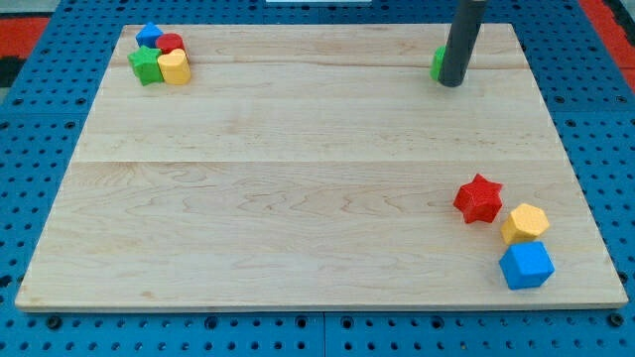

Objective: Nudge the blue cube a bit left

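The blue cube (526, 265) sits near the board's bottom right corner. A yellow hexagonal block (524, 223) touches it just above, and a red star block (479, 198) lies up and to the left of that. My tip (451, 82) rests near the view's top right, far above the blue cube. It stands against a green block (437, 63), which the rod mostly hides.
A cluster at the top left corner holds a blue block (149, 36), a red block (171, 43), a green star block (146, 65) and a yellow block (174, 67). The wooden board (298, 169) lies on a blue pegboard.
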Robot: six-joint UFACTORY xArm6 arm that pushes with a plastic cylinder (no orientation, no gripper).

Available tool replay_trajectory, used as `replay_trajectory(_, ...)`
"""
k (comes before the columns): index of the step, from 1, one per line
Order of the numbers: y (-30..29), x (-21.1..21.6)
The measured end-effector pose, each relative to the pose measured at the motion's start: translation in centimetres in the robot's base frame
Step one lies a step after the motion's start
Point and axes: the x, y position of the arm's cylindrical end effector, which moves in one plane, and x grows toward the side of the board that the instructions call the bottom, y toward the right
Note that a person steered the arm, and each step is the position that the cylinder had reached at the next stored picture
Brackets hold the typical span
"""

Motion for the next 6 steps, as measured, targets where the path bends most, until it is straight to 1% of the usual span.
replay_trajectory(1, -0.2, -3.0)
replay_trajectory(2, -2.2, -2.3)
replay_trajectory(3, -3.2, 3.4)
replay_trajectory(4, 2.1, 8.5)
replay_trajectory(5, 8.5, 14.3)
replay_trajectory(6, 11.8, 21.0)
